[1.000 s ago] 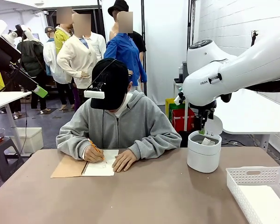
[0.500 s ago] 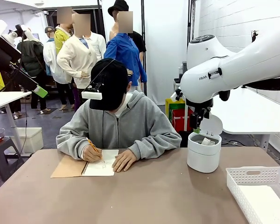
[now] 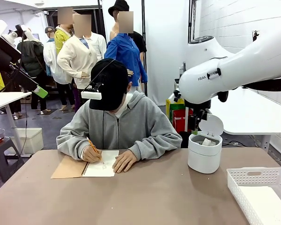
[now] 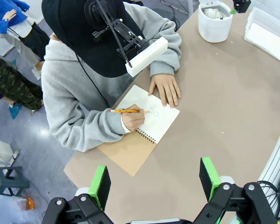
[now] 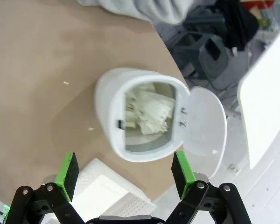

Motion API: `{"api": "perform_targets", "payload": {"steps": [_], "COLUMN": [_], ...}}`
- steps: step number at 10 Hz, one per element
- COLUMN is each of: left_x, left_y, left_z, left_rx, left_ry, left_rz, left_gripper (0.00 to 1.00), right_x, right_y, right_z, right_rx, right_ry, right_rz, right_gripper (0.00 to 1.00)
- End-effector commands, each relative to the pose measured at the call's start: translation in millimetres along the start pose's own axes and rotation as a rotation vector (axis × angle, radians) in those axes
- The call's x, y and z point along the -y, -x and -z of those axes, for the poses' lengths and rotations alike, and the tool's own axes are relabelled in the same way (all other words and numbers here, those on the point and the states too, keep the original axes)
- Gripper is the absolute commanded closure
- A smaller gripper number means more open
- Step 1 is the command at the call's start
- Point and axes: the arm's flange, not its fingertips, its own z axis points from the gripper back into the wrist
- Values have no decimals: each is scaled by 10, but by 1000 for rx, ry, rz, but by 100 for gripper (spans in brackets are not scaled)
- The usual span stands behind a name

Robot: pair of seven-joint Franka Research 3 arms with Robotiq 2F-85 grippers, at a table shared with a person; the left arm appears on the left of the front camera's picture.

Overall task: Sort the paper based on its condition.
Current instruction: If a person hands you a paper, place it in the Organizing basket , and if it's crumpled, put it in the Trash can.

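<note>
Right gripper (image 5: 123,169) wide open, empty, hovering straight above open bin (image 5: 107,107). Crumpled paper (image 5: 149,112) inside bin, directly below fingers. Basket (image 3: 257,176) near, off to one side, seemingly holding flat sheet. Left gripper (image 4: 154,179) open, empty. Sorting looks largely done.

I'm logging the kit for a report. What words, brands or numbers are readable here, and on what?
"FRAN": black letters, cut off by the curve, on the white shell of the right arm.
Pencil marks on the open page of the notebook: too faint and small to read.
No other text is readable.
</note>
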Motion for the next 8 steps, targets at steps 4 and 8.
{"api": "perform_targets", "payload": {"steps": [4,8], "left_x": [-7,-7], "left_y": [-2,-2], "left_z": [0,0], "left_rx": [9,9], "left_ry": [-7,-7], "left_rz": [-1,-1], "left_gripper": [0,0], "right_x": [-915,-1085], "right_y": [-95,-87], "right_z": [-835,-1423], "right_rx": [298,557], "right_ry": [-68,-36], "right_rz": [-22,90], "right_gripper": [0,0]}}
